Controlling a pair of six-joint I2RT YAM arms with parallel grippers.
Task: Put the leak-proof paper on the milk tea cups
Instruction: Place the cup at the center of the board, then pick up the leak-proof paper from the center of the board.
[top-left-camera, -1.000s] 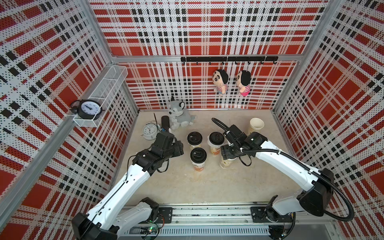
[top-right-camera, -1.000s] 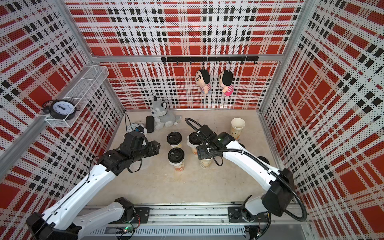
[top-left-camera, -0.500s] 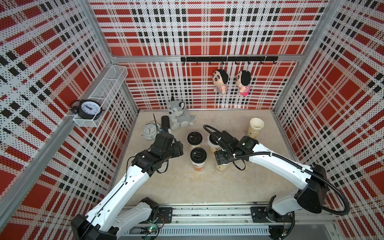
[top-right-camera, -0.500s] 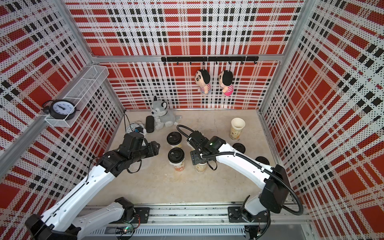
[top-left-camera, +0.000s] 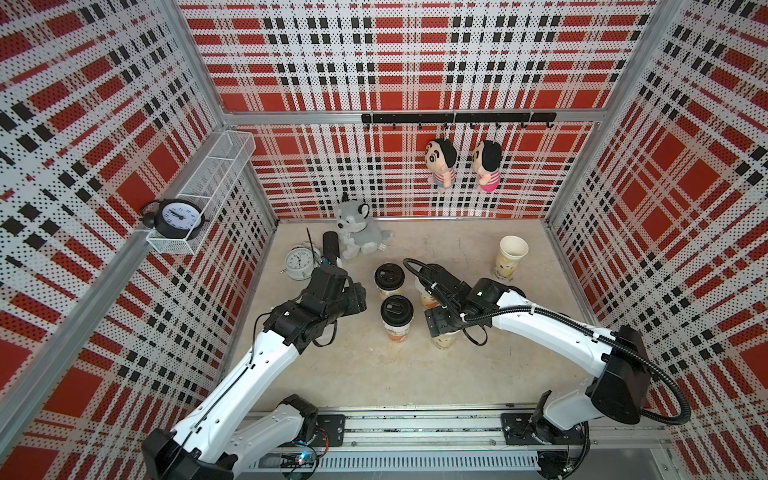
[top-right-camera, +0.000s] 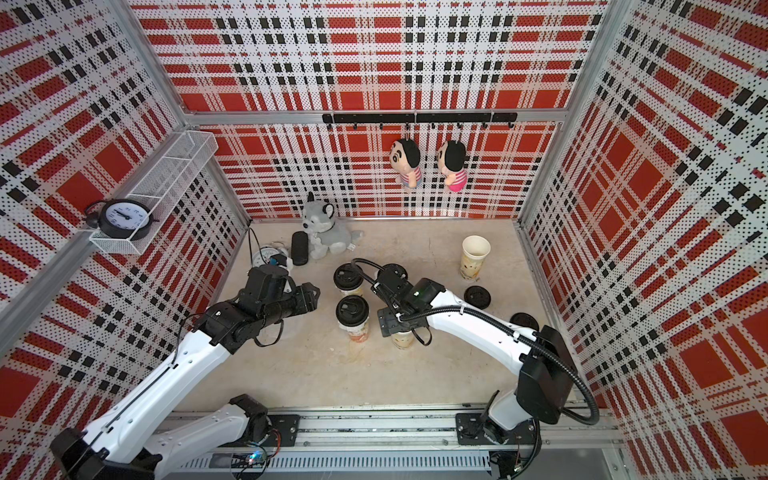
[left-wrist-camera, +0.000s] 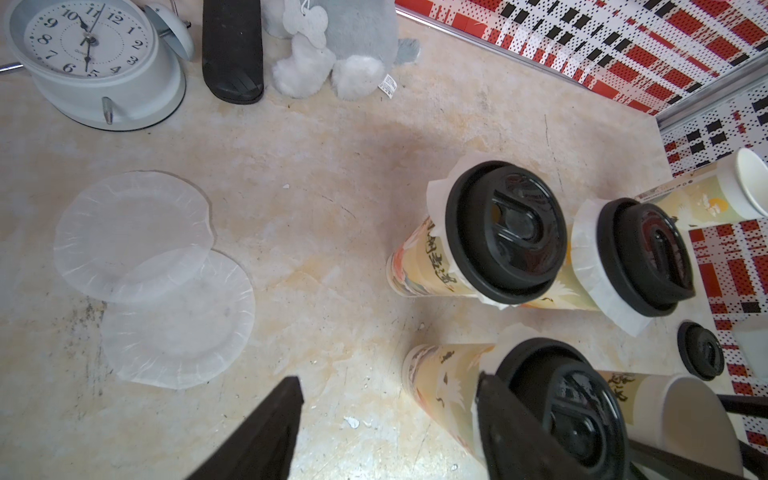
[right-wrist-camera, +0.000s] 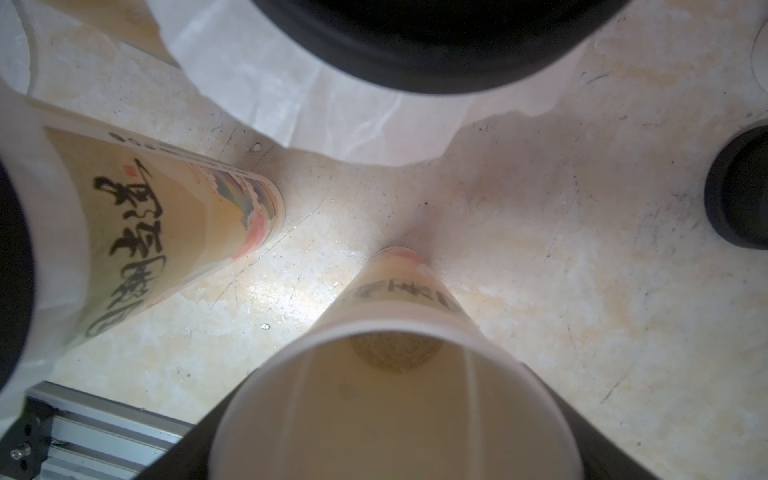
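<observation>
Plaid-walled booth: right gripper (top-left-camera: 444, 330) straddles an uncovered milk tea cup (right-wrist-camera: 395, 415), grip unclear; left gripper (left-wrist-camera: 386, 378), spread empty, should next fetch leak-proof paper (left-wrist-camera: 133, 232) nearby.

Reads to me as a robotics lab test cell, not a real shop. 3 walls (top-left-camera: 415, 54) of perforated plaid panel, framed by bare aluminium posts (top-left-camera: 195, 66), box in a small beige tabletop (top-left-camera: 374, 374). 2 arms (top-left-camera: 257, 365) sit on a rail (top-left-camera: 415, 426) at the front edge, wiring (top-left-camera: 299, 457) exposed. The rest looks staged: husky plush (top-left-camera: 355, 232), 2 dolls (top-left-camera: 441, 164) on a hook bar (top-left-camera: 457, 118), black clock (top-left-camera: 179, 216) in a wire shelf (top-left-camera: 216, 170), white clock (top-left-camera: 298, 262) and printed cups (top-left-camera: 512, 255) on the tabletop.
</observation>
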